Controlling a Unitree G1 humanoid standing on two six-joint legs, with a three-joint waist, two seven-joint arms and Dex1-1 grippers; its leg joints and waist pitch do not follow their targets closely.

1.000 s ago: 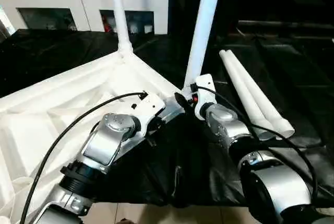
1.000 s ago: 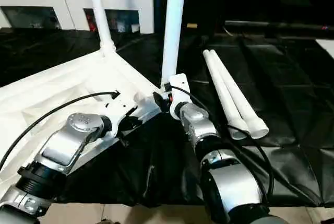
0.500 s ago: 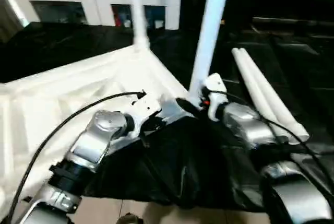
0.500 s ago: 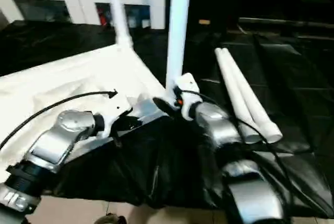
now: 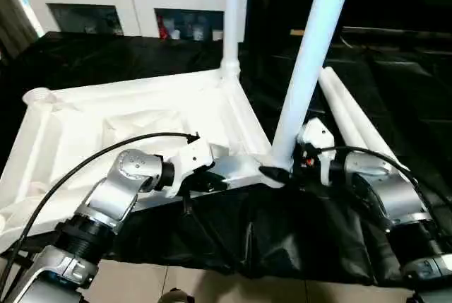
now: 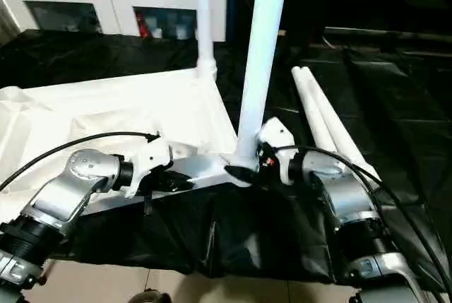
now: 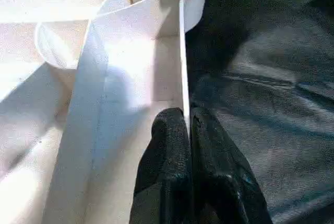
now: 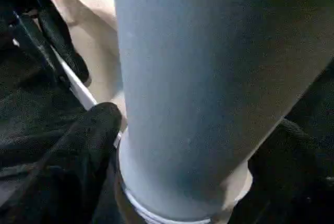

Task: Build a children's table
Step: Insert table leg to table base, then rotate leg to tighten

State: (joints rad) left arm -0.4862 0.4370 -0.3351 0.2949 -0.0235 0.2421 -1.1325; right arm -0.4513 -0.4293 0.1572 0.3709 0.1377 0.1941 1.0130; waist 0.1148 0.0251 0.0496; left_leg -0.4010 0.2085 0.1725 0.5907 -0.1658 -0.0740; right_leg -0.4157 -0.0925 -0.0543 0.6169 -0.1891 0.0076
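Note:
The white tabletop lies underside up on black cloth. One white leg stands in its far corner socket. A second leg rises from the near corner, leaning slightly right. My right gripper is loose around that leg's base, with a black finger on either side of the tube. My left gripper is shut on the tabletop's thin near rim, just left of that corner. Two more legs lie loose on the cloth to the right.
A white cabinet with glass doors stands behind the work. An empty corner socket shows at the tabletop's far left. The black cloth hangs over the front edge, with bare floor below. A black cable loops over my left forearm.
The head view has shifted. Against the loose legs, the tabletop's near corner with its leg has come closer to me and the top has turned. The left gripper kept its hold; the right one has loosened.

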